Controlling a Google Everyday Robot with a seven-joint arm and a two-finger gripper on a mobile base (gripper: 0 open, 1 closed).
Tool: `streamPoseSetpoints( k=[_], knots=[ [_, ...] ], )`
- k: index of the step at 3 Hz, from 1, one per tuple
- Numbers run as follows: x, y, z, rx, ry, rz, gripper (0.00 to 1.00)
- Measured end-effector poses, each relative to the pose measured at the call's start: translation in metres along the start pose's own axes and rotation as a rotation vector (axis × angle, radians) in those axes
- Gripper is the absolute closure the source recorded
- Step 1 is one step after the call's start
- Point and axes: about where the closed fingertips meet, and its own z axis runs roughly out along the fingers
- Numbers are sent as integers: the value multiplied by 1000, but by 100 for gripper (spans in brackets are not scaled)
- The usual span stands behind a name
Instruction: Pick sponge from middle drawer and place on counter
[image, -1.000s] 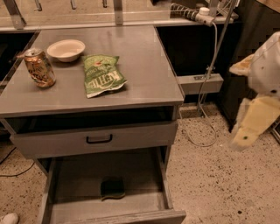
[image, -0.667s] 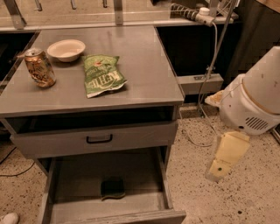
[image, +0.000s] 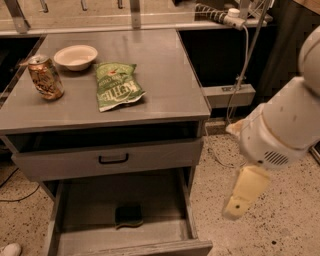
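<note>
The sponge (image: 129, 216), dark green on top with a yellow edge, lies flat on the floor of the open middle drawer (image: 165, 200), near its front wall. The counter (image: 165, 75) is the grey top of the cabinet above it. My gripper (image: 239, 202) hangs at the end of the white arm (image: 280, 130), to the right of the cabinet and over the speckled floor. It is at about the counter's height, outside the drawer's right wall and well apart from the sponge.
On the counter stand a drink can (image: 45, 76), a white bowl (image: 76, 56) and a green chip bag (image: 117, 86). A drawer front with a black handle (image: 113, 159) sits slightly open above the middle drawer. Cables and a power strip (image: 235, 20) hang at the back right.
The arm has swung left and downward, closer to the cabinet's right side. The sponge and the things on the counter have not moved.
</note>
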Motion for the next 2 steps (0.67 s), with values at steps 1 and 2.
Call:
streamPoseSetpoints(
  k=[1,2],
  knots=[
    [-6,20,61,-51,-12,29,0],
    [-13,28,105,-91,-25,56,0]
  ],
)
